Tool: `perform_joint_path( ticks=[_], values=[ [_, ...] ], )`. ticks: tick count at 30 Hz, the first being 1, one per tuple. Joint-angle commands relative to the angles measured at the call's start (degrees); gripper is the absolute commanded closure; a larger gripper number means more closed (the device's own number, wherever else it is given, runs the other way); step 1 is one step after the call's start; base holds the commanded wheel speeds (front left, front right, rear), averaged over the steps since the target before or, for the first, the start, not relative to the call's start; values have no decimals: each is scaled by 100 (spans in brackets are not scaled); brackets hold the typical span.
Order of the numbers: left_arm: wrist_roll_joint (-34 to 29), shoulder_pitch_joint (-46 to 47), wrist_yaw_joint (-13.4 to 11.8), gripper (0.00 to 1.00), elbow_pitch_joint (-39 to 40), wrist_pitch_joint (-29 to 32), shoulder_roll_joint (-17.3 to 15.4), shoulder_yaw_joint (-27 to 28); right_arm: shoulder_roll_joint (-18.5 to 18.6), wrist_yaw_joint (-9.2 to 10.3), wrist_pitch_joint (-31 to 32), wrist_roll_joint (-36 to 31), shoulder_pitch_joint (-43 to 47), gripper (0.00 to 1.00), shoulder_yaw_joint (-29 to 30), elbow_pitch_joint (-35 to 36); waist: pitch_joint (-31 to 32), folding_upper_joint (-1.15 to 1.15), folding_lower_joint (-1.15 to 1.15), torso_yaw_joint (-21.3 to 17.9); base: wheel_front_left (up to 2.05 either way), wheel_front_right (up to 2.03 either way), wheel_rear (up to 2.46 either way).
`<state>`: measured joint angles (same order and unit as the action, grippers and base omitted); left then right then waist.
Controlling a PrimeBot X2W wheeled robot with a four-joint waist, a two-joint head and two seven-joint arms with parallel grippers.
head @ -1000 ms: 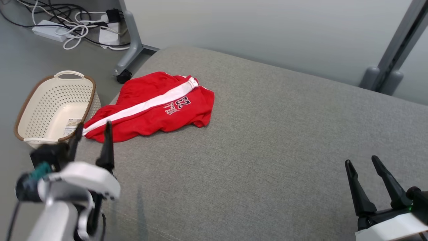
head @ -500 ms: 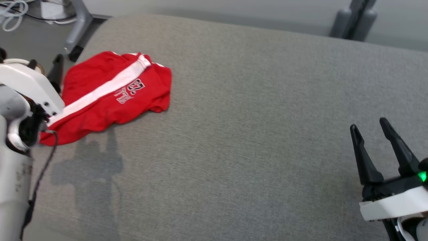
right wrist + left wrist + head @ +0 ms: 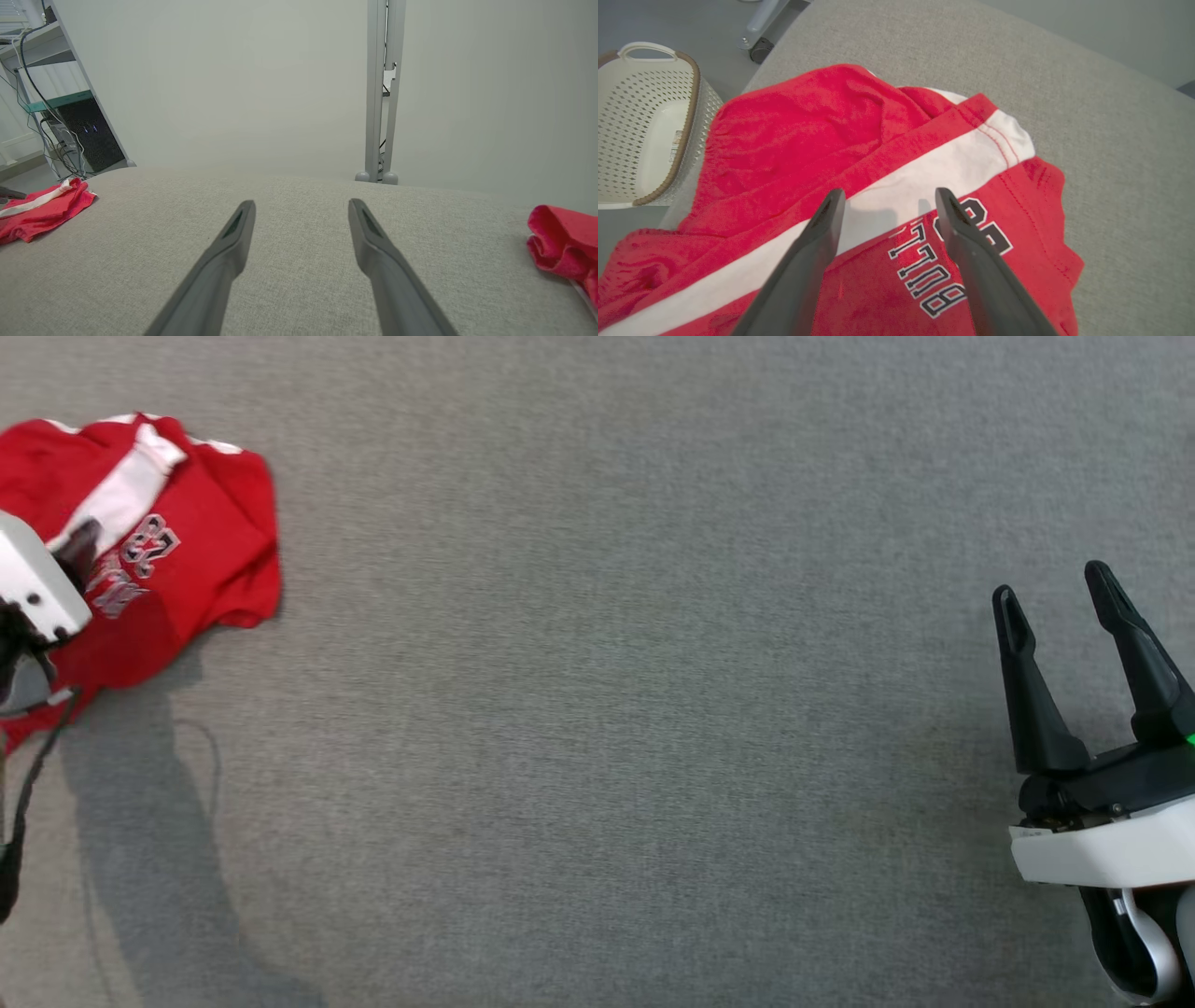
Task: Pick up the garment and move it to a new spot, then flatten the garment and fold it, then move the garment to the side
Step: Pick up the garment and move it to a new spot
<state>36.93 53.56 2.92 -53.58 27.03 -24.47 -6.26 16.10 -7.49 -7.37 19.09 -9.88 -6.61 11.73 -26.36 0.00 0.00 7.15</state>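
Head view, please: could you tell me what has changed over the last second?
The camera has tilted down, so the scene's shift is no move of things. The left gripper has reached forward over the red garment, open above its white stripe, holding nothing yet. The garment lies crumpled in place on the grey surface; the right gripper stays open and idle.

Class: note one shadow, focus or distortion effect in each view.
Head view: a soft shadow lies on the grey cushion near the red garment. Left wrist view: the jaws shade the white stripe. Right wrist view: the cushion's far edge looks bowed.
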Motion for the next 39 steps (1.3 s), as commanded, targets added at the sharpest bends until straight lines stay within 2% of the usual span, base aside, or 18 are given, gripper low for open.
perform_joint_path(
  ticks=[1,9,10,12,13,20,25,31,39],
  values=[
    [64,71,66,0,-144,93,16,-45,0,-2,-46,-25,-63,0,3,-20,-203,0,0,-199,0,0,0],
    [195,1,366,0,-811,946,254,-355,-17,-2,-86,-19,-140,0,17,-133,-210,0,0,-234,0,0,0],
    [192,21,387,7,-826,953,246,-382,-20,-2,-84,-20,-143,0,13,-149,-201,0,0,-230,0,0,0],
    [149,66,413,93,-764,722,192,-422,-24,-2,-84,-22,-140,0,0,-175,-173,0,0,-219,0,0,0],
    [118,93,426,100,-740,622,152,-440,-27,-2,-81,-20,-147,0,-11,-191,-159,0,0,-218,0,0,0],
    [93,191,456,100,-588,86,37,-604,-61,-2,-170,27,-107,0,-60,-356,131,0,0,-212,0,0,0],
    [75,125,463,100,-228,-148,6,-986,-106,-2,-271,72,12,0,-103,-528,590,0,0,-239,0,0,0],
    [244,-16,454,100,553,-161,-152,-1552,-191,-2,-382,162,265,0,-138,-763,1302,0,0,-319,0,0,0],
    [502,-236,455,100,1632,14,-320,-1949,-244,-2,-412,222,594,0,-101,-833,1938,0,0,-539,0,0,0]
  ],
)
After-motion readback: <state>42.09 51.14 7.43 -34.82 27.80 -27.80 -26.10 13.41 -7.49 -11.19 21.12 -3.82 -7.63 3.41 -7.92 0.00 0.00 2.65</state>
